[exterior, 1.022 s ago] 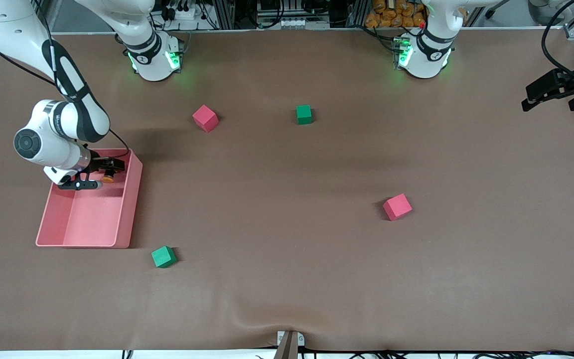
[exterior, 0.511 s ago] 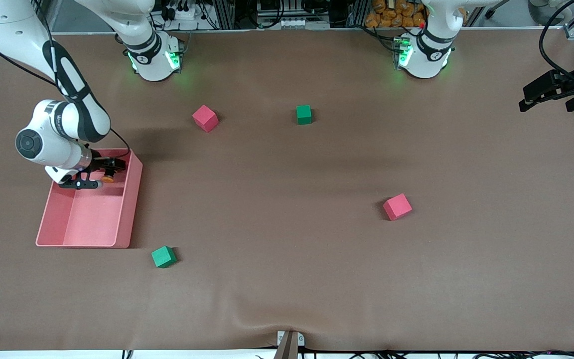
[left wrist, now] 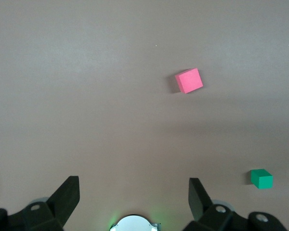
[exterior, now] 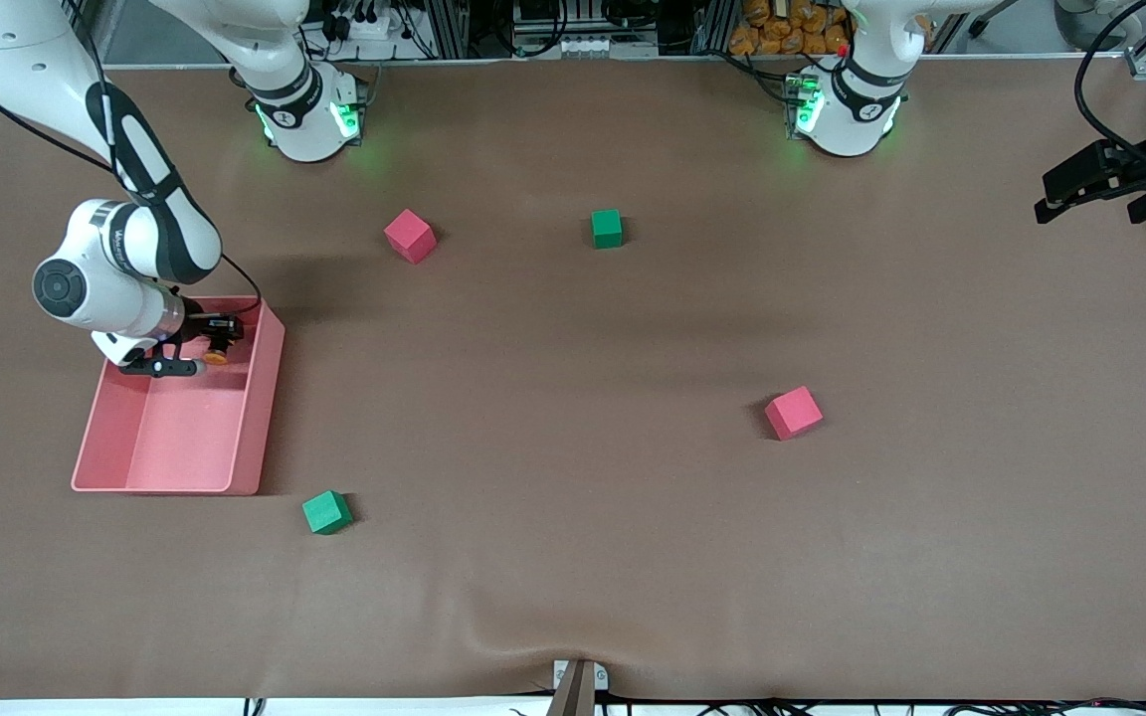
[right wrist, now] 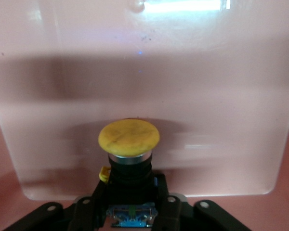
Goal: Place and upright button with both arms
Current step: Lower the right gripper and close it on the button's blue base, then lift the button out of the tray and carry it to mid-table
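Black fingers of the right tool pinch the button's dark body, its orange cap facing sideways in the pink bin at the right arm's end of the worktop. The left tool hangs spread and empty over the worktop's other end; that arm waits.
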You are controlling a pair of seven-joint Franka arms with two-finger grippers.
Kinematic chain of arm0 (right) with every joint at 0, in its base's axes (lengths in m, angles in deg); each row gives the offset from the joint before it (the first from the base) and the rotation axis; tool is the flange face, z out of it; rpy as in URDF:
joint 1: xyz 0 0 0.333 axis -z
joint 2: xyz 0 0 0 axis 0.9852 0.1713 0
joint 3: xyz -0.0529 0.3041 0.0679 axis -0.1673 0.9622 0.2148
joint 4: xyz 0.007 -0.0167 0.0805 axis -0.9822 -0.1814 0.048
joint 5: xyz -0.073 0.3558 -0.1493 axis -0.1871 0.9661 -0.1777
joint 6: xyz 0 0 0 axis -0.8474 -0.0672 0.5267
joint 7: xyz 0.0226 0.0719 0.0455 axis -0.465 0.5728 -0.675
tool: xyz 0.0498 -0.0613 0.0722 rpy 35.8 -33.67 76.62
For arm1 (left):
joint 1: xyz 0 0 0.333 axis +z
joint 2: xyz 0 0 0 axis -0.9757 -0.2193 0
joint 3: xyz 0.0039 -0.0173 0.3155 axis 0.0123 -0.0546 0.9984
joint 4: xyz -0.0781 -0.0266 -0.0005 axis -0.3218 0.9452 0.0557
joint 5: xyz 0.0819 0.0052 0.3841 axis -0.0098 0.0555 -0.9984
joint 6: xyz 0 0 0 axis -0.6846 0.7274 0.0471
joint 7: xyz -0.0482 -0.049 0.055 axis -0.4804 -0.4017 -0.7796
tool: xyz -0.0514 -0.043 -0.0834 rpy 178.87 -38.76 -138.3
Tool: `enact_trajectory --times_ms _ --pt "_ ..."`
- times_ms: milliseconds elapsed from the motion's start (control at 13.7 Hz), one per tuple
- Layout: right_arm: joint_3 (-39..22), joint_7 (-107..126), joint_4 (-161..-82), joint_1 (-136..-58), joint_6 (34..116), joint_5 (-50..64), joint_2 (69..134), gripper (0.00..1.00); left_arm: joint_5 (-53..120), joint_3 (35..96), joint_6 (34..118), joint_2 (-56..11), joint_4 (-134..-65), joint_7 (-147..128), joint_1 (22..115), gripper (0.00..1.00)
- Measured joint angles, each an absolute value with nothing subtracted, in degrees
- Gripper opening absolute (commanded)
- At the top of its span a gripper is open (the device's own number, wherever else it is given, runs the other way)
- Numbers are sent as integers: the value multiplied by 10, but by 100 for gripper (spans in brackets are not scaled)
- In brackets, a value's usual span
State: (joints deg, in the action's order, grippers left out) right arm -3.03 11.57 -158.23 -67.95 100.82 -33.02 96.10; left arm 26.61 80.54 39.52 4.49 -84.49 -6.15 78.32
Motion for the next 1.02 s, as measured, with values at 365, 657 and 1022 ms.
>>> enact_trajectory --times_ms 365,657,1022 --pt "-30 116 -1582 -680 1008 -330 961 5 266 805 395 44 -846 -61 783 100" --pt "-28 116 -1572 -680 1012 -330 934 5 266 805 395 44 -846 -61 783 100" --pt "-24 117 -1490 -704 874 -330 871 5 266 805 395 44 -846 -61 783 100"
